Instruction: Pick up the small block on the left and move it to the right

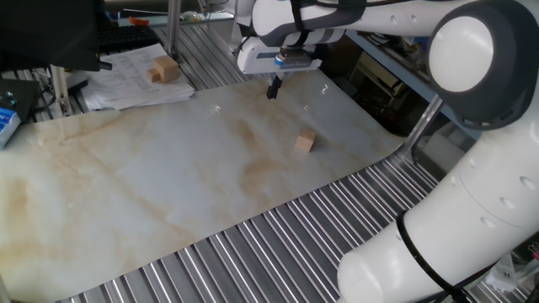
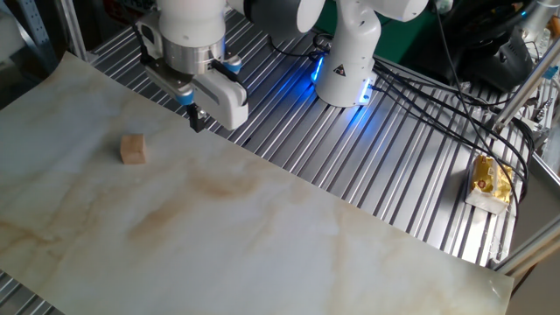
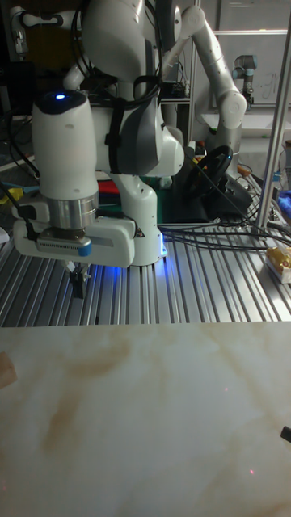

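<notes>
The small block (image 1: pixel 305 141) is a plain tan wooden cube lying alone on the marbled sheet (image 1: pixel 168 168). It also shows in the other fixed view (image 2: pixel 132 149) and, cut off at the left edge, in the tall view (image 3: pixel 4 371). My gripper (image 1: pixel 272 89) hangs above the sheet's edge nearest the robot base, well apart from the block. Its dark fingers (image 2: pixel 198 120) point down, pressed together with nothing between them. In the tall view the gripper (image 3: pixel 78 287) sits over the ribbed metal table, behind the sheet.
A chunkier tan block (image 1: pixel 165 69) rests on a stack of papers (image 1: pixel 135 84) beyond the sheet. Ribbed metal table (image 2: pixel 394 175) surrounds the sheet. Cables and the robot base (image 2: pixel 346 61) stand behind it, and a yellow packet (image 2: pixel 492 182) lies to one side.
</notes>
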Robot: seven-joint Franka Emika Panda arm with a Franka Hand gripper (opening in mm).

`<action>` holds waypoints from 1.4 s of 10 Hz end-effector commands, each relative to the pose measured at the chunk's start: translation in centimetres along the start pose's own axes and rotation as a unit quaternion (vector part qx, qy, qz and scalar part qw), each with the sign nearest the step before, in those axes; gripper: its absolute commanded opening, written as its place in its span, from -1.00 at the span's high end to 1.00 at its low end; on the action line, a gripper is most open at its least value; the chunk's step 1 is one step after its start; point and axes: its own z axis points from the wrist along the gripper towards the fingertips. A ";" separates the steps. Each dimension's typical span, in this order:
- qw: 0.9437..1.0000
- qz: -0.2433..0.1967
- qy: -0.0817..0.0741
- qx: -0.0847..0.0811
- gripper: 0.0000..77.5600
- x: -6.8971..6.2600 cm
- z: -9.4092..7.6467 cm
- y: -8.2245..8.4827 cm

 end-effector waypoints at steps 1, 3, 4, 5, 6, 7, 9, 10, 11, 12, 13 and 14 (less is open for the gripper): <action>0.999 0.048 0.016 0.002 1.00 -0.1 -0.1 0.0; 1.000 -0.004 0.013 -0.003 1.00 -0.1 -0.1 0.0; 1.000 -0.024 0.014 -0.001 1.00 -0.1 -0.1 0.0; 0.999 -0.028 0.014 -0.001 1.00 -0.1 -0.1 0.0; 0.999 -0.034 0.010 0.010 1.00 -0.1 -0.1 0.0; 0.999 -0.039 0.011 0.013 1.00 -0.1 -0.1 0.0; 0.999 -0.035 0.010 0.013 1.00 0.0 -0.1 0.0; 0.999 -0.034 0.010 0.015 1.00 0.0 -0.1 0.0; 0.999 -0.038 0.009 0.016 1.00 0.0 -0.1 0.0; 0.999 -0.040 0.010 0.012 1.00 0.1 -0.1 -0.1; 0.999 -0.039 0.010 0.008 1.00 0.1 0.0 -0.1; 0.999 -0.038 0.001 0.009 1.00 0.0 0.0 -0.1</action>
